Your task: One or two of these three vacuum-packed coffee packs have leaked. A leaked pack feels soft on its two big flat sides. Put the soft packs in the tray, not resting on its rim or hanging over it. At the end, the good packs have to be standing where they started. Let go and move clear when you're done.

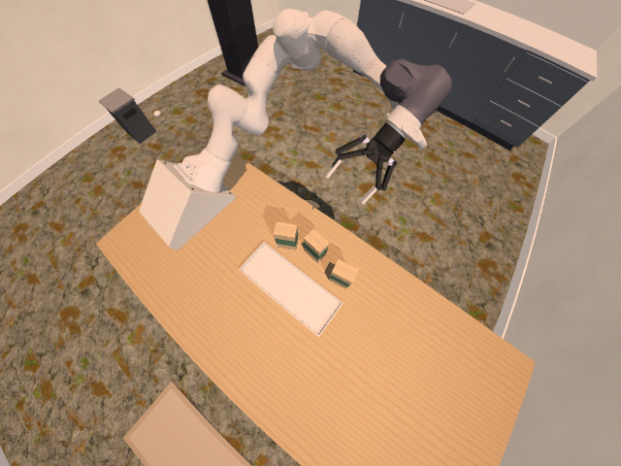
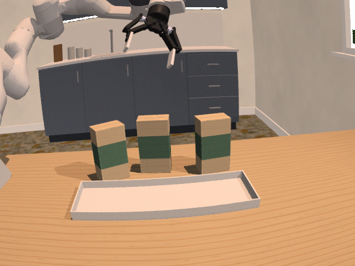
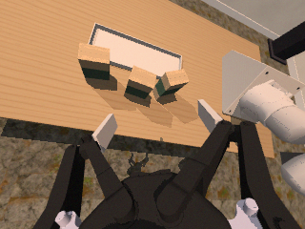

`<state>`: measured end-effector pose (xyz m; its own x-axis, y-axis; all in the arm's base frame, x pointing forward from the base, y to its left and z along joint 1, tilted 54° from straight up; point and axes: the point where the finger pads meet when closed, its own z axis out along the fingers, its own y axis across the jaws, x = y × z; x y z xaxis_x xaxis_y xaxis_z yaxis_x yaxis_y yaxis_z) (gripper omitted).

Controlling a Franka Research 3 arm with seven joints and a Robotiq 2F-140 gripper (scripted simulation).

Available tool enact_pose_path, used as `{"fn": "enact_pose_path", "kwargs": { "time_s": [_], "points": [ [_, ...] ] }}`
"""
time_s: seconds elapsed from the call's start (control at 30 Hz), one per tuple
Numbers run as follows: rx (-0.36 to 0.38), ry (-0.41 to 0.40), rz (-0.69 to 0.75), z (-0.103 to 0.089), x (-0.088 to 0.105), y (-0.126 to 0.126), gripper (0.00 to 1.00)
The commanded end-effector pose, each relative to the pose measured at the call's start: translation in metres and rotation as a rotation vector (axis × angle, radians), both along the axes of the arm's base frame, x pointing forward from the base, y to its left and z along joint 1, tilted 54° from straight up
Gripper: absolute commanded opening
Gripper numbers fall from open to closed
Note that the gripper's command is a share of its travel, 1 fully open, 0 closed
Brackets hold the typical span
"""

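Observation:
Three coffee packs stand upright in a row on the wooden table, each tan with a dark green band: the left pack, the middle pack and the right pack. They also show in the overhead view and in the wrist view. A shallow white tray lies empty just in front of them. My gripper is open and empty, high in the air beyond the table's far edge, well away from the packs.
The robot's white base block stands on the table's left end. Dark grey cabinets line the far wall. A black bin and a flat tan board are on the floor.

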<state>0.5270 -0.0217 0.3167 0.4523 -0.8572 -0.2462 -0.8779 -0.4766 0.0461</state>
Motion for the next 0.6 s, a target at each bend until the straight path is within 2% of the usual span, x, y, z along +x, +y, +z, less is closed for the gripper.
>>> {"fn": "enact_pose_path", "kwargs": {
  "time_s": [0.0, 0.33, 0.37, 0.57],
  "points": [
    [0.0, -0.006, -0.034, 0.003, 0.003, 0.003, 1.0],
    [0.0, -0.006, -0.034, 0.003, 0.003, 0.003, 1.0],
    [0.062, 0.064, -0.165, -0.028, -0.009, -0.002, 1.0],
    [0.067, 0.071, -0.177, -0.031, -0.01, -0.003, 1.0]
  ]
}}
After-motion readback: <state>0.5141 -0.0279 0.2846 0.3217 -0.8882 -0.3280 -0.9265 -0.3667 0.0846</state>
